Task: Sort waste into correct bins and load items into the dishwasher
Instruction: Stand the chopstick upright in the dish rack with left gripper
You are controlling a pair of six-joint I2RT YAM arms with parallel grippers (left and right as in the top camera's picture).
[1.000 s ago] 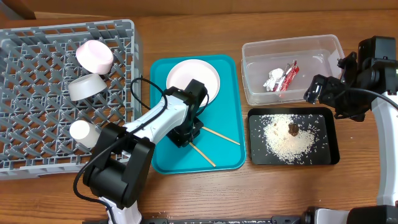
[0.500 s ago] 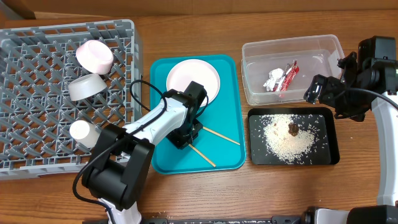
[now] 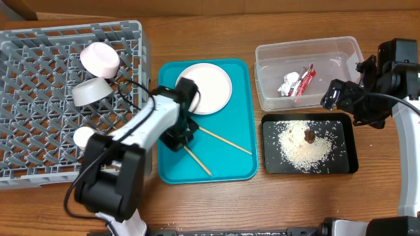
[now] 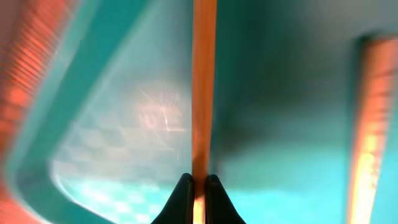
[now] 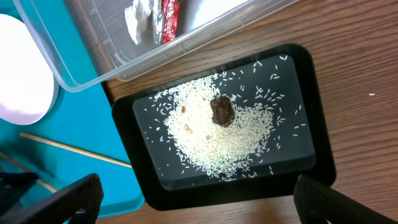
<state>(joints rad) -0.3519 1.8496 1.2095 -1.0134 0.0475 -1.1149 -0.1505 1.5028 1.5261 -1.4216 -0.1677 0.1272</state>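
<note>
A grey dish rack [image 3: 39, 131] on the wooden counter [image 3: 197, 33] is loaded with a pink bowl [image 3: 100, 59], a grey bowl [image 3: 90, 92] and a cup [image 3: 83, 137]. On the teal tray [image 3: 236, 167] beside it, a white plate [image 3: 209, 88] is set, and one chopstick [image 4: 203, 93] is clamped in the closed left pincer [image 4: 199, 196]. The right pincer [image 5: 196, 205] is held wide open near the black tray [image 5: 292, 168], which is strewn with rice [image 5: 205, 137].

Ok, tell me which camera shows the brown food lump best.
Right wrist: the brown food lump sits large and sharp on the rice in the black tray. Overhead shows it only as a small dark spot. Left wrist does not show it.
</note>
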